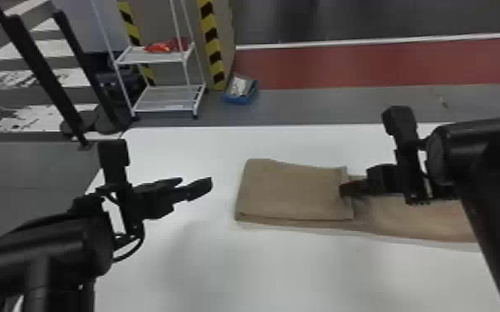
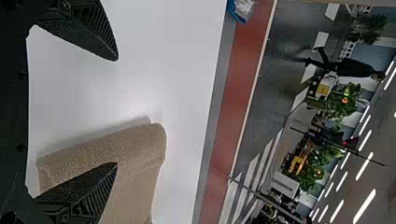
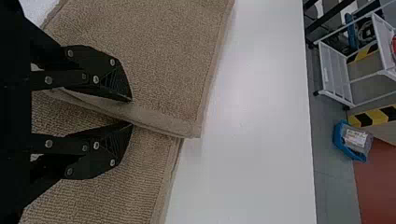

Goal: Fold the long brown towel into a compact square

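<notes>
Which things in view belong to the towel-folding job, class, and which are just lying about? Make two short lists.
Job:
- brown towel, partly folded
- white table under it
- right tool, at the folded flap's edge
- left tool, open

Lying about:
- wire-frame shelf rack beyond the table
- red item on its upper shelf
- blue bin on the floor

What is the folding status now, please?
Left gripper open, left of towel. Right gripper at flap's edge. Towel partly folded; no obstruction seen.
</notes>
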{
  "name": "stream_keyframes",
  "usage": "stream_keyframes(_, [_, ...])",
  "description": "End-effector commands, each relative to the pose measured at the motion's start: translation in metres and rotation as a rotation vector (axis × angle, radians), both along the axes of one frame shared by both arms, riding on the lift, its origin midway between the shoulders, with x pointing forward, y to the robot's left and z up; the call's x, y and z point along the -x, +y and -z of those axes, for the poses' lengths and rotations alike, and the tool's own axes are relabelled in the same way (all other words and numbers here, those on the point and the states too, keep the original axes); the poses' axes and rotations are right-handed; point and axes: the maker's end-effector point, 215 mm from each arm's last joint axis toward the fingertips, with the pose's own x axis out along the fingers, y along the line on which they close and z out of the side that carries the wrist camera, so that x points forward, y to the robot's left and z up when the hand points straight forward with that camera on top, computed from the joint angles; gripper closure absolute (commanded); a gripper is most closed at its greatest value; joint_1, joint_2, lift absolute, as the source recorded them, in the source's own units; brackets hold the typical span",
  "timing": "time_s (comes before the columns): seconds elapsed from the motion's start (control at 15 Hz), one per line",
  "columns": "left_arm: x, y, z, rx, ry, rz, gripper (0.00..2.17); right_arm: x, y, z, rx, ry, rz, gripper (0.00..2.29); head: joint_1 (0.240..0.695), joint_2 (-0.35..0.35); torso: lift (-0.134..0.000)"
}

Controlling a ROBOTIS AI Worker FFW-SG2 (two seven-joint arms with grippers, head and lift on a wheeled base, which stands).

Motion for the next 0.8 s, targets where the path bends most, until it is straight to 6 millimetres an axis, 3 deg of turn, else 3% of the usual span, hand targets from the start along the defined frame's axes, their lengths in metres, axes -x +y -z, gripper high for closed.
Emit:
stream_keyframes(0.0, [0.000, 0.000, 0.000, -0.001, -0.002, 0.000, 0.09, 0.000, 0.001, 0.002, 0.000, 0.000, -0.002, 0.83, 0.695, 0.159, -0.124])
stream_keyframes(0.13, [0.000, 0.001, 0.000, 0.000, -0.003, 0.000, 0.09, -0.002, 0.000, 0.000, 0.004, -0.008, 0.000, 1.00, 0.695, 0.160, -0.124])
stream_keyframes(0.4, [0.000, 0.002, 0.000, -0.001, -0.004, -0.003, 0.09, -0.005, 0.003, -0.001, -0.010, -0.023, 0.000, 1.00, 0.695, 0.159, -0.124])
stream_keyframes(0.73, [0.001, 0.009, 0.000, 0.001, -0.004, -0.013, 0.09, -0.006, 0.017, -0.022, -0.070, -0.046, -0.012, 1.00, 0.695, 0.172, -0.124])
